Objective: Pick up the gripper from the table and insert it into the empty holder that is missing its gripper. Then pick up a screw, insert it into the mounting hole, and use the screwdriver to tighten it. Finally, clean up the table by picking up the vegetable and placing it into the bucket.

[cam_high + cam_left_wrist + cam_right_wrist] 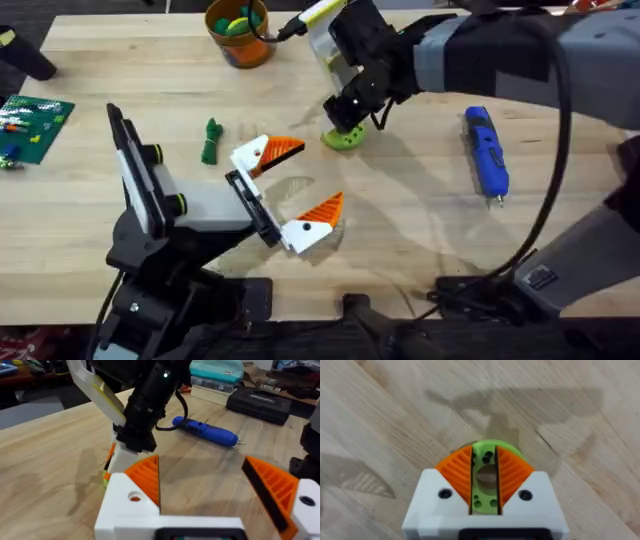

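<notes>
Overhead, right gripper [350, 125]: part-open over lime piece [345, 138], 3 o'clock of vegetable [210, 141].
Left gripper [290, 190]: spread, empty.
Piece: flat on the table, not gripped.

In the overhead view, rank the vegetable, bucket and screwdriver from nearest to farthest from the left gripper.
Measured from the left gripper:
1. The vegetable, just to the gripper's left.
2. The bucket, at the table's far edge.
3. The screwdriver, well off to the right.
</notes>
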Robot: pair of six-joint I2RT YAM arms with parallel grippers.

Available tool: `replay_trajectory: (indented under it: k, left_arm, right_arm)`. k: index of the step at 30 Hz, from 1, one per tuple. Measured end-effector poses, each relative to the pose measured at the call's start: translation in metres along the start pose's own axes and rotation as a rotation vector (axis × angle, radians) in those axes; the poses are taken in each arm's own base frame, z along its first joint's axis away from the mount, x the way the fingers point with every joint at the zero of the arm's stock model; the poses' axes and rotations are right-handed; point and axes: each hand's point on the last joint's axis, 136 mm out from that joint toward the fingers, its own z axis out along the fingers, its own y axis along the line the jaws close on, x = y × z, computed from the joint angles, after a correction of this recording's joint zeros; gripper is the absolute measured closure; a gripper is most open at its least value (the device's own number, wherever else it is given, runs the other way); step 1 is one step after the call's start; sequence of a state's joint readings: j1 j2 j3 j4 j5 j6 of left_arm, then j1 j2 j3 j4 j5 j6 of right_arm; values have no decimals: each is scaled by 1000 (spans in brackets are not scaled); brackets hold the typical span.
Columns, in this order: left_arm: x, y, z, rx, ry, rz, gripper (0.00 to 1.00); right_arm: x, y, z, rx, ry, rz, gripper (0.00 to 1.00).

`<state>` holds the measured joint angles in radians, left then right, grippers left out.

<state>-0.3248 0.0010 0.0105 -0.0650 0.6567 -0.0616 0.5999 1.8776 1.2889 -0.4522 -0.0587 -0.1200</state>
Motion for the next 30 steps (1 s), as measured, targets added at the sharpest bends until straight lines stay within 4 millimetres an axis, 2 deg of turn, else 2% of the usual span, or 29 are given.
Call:
replay_trajectory:
  k: [9,12,13,30]
  left_arm:
    - [0,0,0,0,0,0,15]
    - [0,0,0,-3,0,0,15]
    - [0,0,0,-3,0,0,15]
    - [0,1,0,-3,0,1,14]
  right_arm:
    - [-2,1,4,-11,1,0,808]
    - [-3,1,3,-9,-2,-1,968]
    - [-3,1,3,-10,-3,1,988]
    - [-3,-1,4,9,1,-2,995]
